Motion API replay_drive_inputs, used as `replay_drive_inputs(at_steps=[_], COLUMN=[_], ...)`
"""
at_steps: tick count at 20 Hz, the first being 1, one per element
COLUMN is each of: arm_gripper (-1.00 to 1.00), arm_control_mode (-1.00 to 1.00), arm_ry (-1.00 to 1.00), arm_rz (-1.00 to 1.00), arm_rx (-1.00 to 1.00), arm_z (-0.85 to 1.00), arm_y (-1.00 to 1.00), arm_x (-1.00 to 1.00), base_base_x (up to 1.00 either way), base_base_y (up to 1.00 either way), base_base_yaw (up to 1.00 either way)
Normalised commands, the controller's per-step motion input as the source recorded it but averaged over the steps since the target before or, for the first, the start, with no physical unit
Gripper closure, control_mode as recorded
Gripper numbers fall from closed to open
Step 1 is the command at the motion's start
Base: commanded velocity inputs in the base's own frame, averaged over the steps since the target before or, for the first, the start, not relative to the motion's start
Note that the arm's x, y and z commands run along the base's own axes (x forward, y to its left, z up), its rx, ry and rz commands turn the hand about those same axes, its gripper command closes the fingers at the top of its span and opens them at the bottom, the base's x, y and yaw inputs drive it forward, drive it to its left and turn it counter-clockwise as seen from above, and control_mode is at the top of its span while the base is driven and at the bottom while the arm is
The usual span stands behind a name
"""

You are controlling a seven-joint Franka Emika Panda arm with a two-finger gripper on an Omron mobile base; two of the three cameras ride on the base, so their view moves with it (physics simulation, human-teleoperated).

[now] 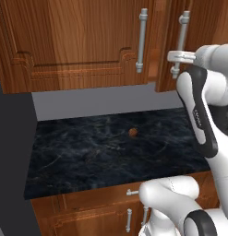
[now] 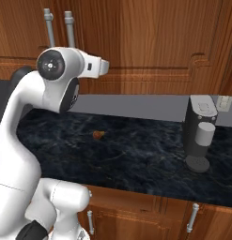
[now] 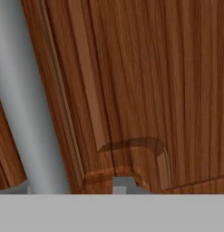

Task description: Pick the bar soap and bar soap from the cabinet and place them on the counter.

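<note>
The reddish-brown cabinet point(image 1: 78, 41) hangs above the black marble-look counter point(image 1: 87, 152), and its left door is closed. My gripper point(image 1: 176, 57) is up at the right door's long silver handle point(image 1: 182, 32) and open around its lower part. That door looks slightly ajar. In the hand view the grey handle point(image 3: 27, 113) runs close along the left, beside the panelled door face point(image 3: 145, 90), with my gripper point(image 3: 75, 188) at the bottom. The bar soap is hidden inside the cabinet.
A small round brown lump point(image 1: 133, 132) lies mid-counter. A dark coffee machine point(image 2: 200, 136) stands on the counter at the right, below a wall socket point(image 2: 224, 103). The left door's handle point(image 1: 142, 41) hangs just left of my hand. Drawers with silver handles point(image 1: 129, 219) sit under the counter.
</note>
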Motion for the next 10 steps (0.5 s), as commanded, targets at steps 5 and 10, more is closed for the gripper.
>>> replay_drive_inputs(at_steps=[5, 10], arm_gripper=[1.0, 1.0], arm_control_mode=[-1.0, -1.0], arm_ry=[0.04, 0.04], arm_rz=[0.0, 0.0], arm_rx=[0.06, 0.05], arm_z=[0.0, 0.0], arm_y=[-1.0, -1.0], arm_x=[-0.38, -0.41], base_base_x=[0.0, 0.0], base_base_y=[0.0, 0.0], base_base_yaw=[0.0, 0.0])
